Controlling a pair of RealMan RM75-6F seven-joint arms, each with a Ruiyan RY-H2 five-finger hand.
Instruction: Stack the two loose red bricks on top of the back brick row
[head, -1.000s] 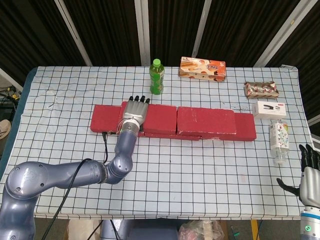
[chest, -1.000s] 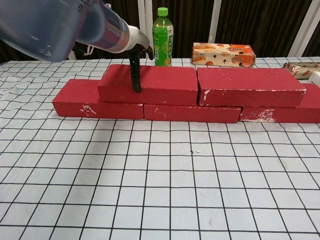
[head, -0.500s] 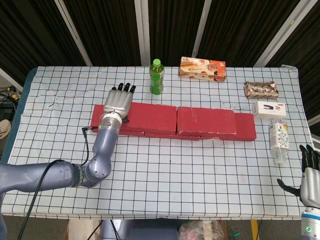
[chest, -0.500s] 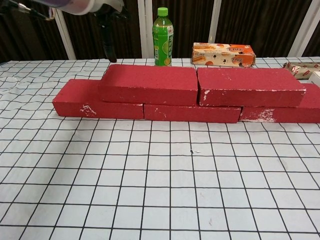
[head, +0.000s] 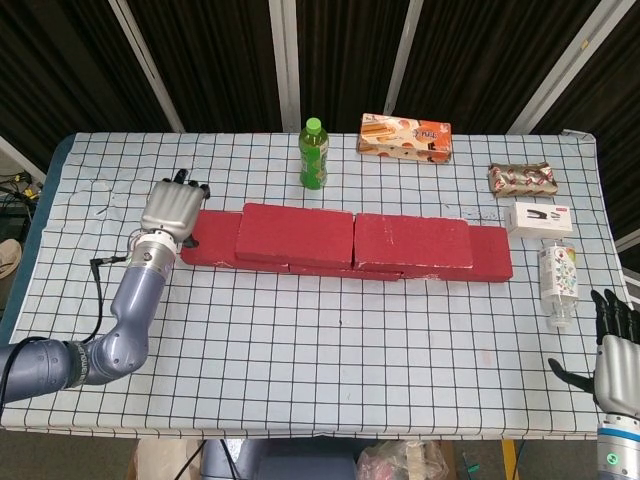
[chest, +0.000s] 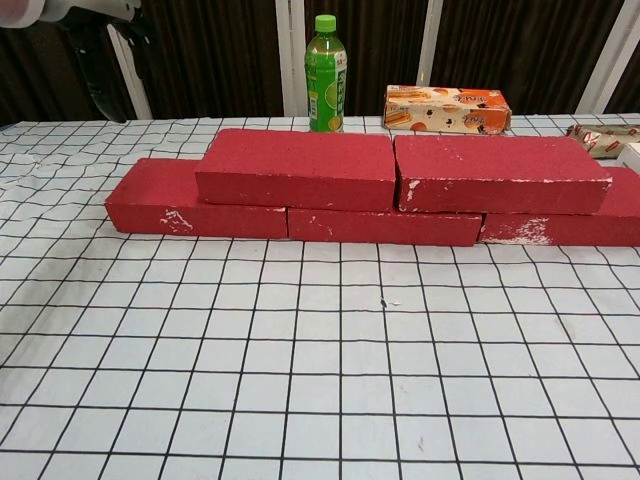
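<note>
Red, chalky bricks: two upper bricks are sitting side by side on the back row, staggered, ends touching. Left hand is hovering just left of the row, holding nothing; fingers probably curled, partly hidden. Risk: any sweep rightward is liable to clip the left upper brick and slide it off its ledge. Right hand is idling at the near right edge, fingers spread, empty.
</note>
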